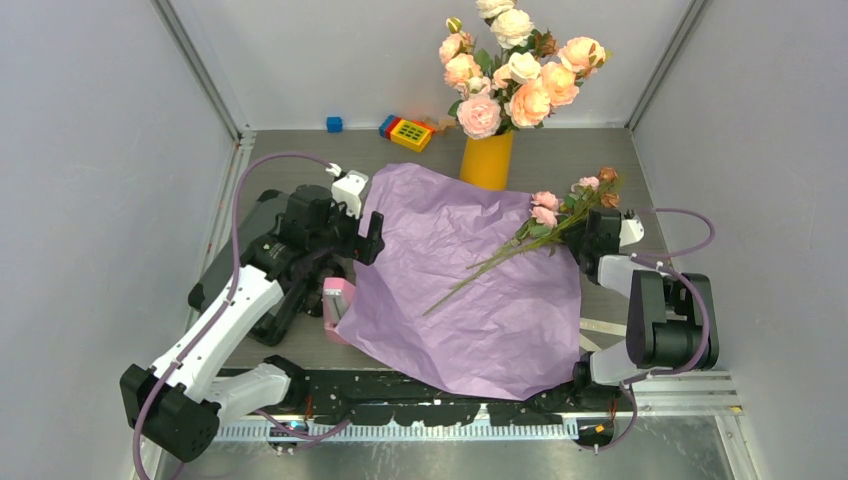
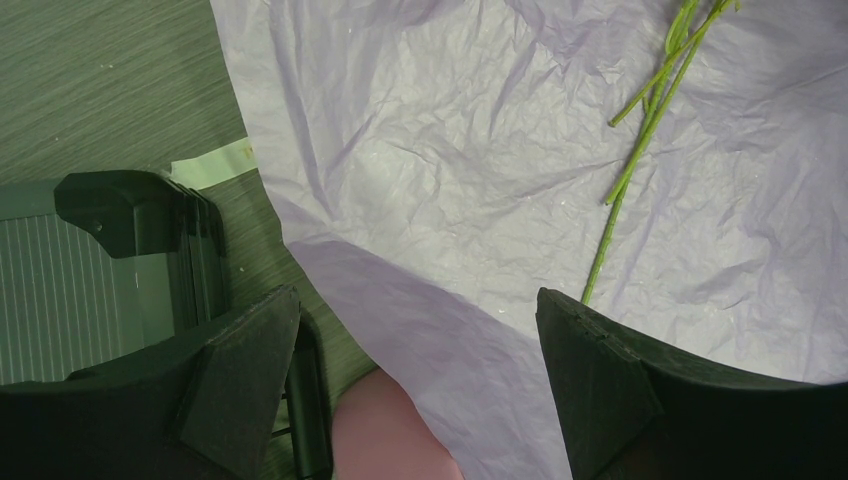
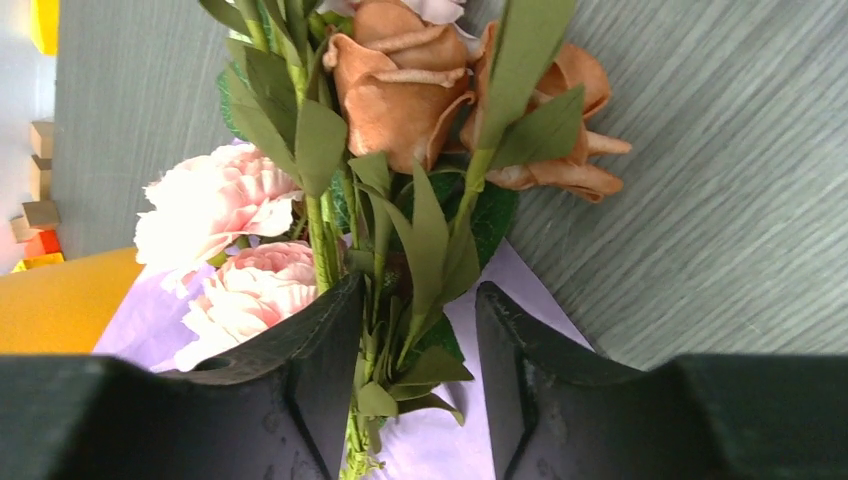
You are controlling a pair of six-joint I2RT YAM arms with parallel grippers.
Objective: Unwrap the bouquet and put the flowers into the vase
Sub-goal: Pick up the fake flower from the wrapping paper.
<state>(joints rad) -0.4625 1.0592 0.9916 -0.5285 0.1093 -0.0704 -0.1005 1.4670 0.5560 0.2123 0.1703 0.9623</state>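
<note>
Grey counter (image 1: 300, 150), lilac paper (image 1: 470, 300) spread flat. Flowers (image 1: 543, 209) lie at its right edge, near vase (image 1: 487, 160); right fingers (image 3: 320, 370) straddle the stems, grip uncertain. Left fingers (image 2: 240, 380) spread wide, empty, over paper's left edge.

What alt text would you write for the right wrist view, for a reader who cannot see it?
The right tool straddles the flowers at their green stems, a gap showing on one side. Pink and rusty-brown roses lie over lilac paper and grey table.
</note>
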